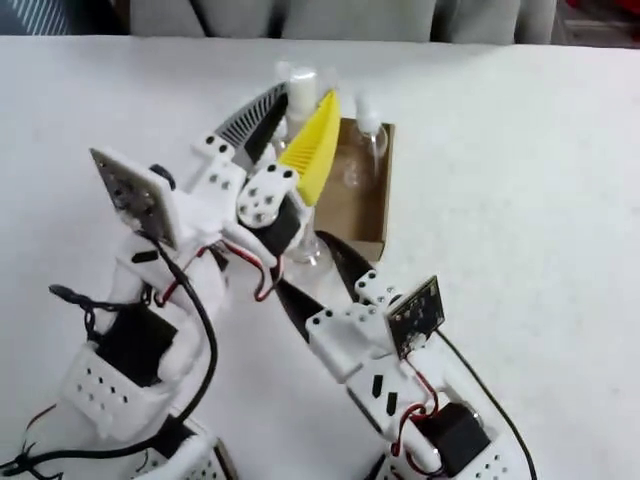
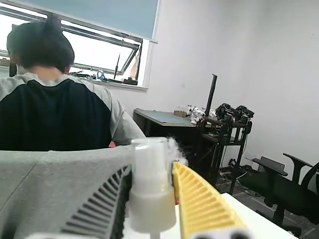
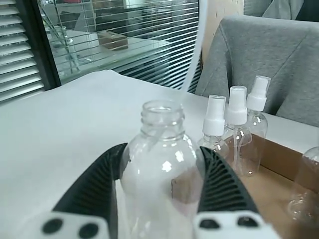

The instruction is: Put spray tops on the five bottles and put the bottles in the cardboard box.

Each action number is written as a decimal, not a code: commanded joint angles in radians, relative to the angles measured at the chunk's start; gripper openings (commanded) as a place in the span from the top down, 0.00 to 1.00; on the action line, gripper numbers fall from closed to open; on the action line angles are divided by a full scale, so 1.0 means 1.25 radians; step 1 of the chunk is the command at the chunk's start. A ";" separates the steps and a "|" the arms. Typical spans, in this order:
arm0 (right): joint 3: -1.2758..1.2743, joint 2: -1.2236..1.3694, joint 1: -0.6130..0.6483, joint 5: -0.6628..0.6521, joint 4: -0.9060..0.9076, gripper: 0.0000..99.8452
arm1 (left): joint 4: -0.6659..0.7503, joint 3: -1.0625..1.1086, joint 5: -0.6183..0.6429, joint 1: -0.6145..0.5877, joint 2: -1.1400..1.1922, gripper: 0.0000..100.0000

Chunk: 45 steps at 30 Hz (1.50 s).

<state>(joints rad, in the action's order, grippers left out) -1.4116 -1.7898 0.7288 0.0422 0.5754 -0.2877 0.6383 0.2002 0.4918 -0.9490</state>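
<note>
Grips the upright, open-necked bottle (image 3: 159,174) in the closed right end effector (image 3: 163,152), on the surface just beside the box (image 3: 284,149). Pinches the spray top (image 2: 151,199) in the left end effector (image 1: 306,95), higher up, with its thin tube (image 3: 195,45) hanging toward the neck. Probably calls for a straight vertical drop.

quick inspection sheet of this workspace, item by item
surface: white table, no spills seen
job's things: four capped bottles in cardboard box; one uncapped bottle; one spray top
clutter: nothing seen
grippers: left gripper shut on spray top; right gripper shut on uncapped bottle
cables: red and black wires along both arms
surroundings: grey seat back, window blinds
</note>
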 commanded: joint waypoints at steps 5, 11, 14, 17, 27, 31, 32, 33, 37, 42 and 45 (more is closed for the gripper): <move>0.005 -0.007 0.006 0.007 -0.017 0.98 | 0.027 0.052 0.015 -0.006 -0.082 0.98; 0.005 -0.007 0.006 0.007 -0.017 0.98 | -0.087 0.150 0.015 0.030 -0.215 0.98; 0.005 -0.007 0.006 0.007 -0.017 0.98 | -0.112 0.178 0.011 0.028 -0.224 0.98; 0.005 -0.007 0.006 0.007 -0.017 0.98 | -0.129 0.195 0.011 0.008 -0.225 0.98; 0.005 -0.007 0.006 0.007 -0.015 0.98 | -0.144 0.279 0.010 0.012 -0.229 0.98; 0.005 -0.007 0.006 0.006 -0.007 0.98 | -0.144 0.281 0.010 0.012 -0.230 0.98; 0.005 -0.007 0.006 0.006 -0.004 0.98 | -0.144 0.281 0.010 0.012 -0.230 0.98; 0.005 -0.007 0.006 0.006 -0.003 0.98 | -0.145 0.281 0.010 0.012 -0.230 0.98; 0.005 -0.007 0.006 0.005 -0.003 0.98 | -0.179 0.276 0.009 0.013 -0.231 0.98; 0.007 -0.007 0.006 0.005 0.001 0.98 | -0.188 0.304 0.007 0.024 -0.316 0.98; 0.009 -0.007 0.006 0.005 0.001 0.98 | -0.182 0.351 0.007 0.029 -0.368 0.98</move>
<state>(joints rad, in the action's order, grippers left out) -1.4208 -1.7883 0.7334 0.0437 0.5769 -0.5163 1.0388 0.2110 0.5178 -1.3280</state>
